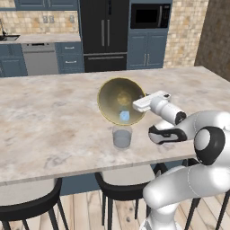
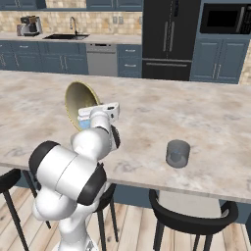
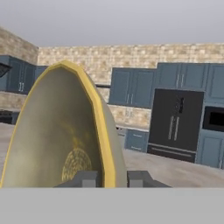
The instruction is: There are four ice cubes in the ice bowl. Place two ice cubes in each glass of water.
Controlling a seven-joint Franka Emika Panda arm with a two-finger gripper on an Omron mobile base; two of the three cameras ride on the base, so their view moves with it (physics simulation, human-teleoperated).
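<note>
The claw (image 3: 110,178) grips the ice bowl (image 1: 119,96) by its rim, tipped steeply over a glass (image 1: 121,136) near the counter's (image 1: 45,121) front edge, an ice cube (image 1: 124,117) inside.

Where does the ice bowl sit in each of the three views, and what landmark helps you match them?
Left base view: bowl at centre, tilted up, above a glass.
Right base view: left of centre, edge-on, behind the gripper.
Hand view: large at left, rim between the fingertips.
Shared landmark: black fridge.

The bowl (image 1: 117,96) is tipped up on edge over a glass (image 1: 121,136), one ice cube (image 1: 124,117) sitting inside it.
</note>
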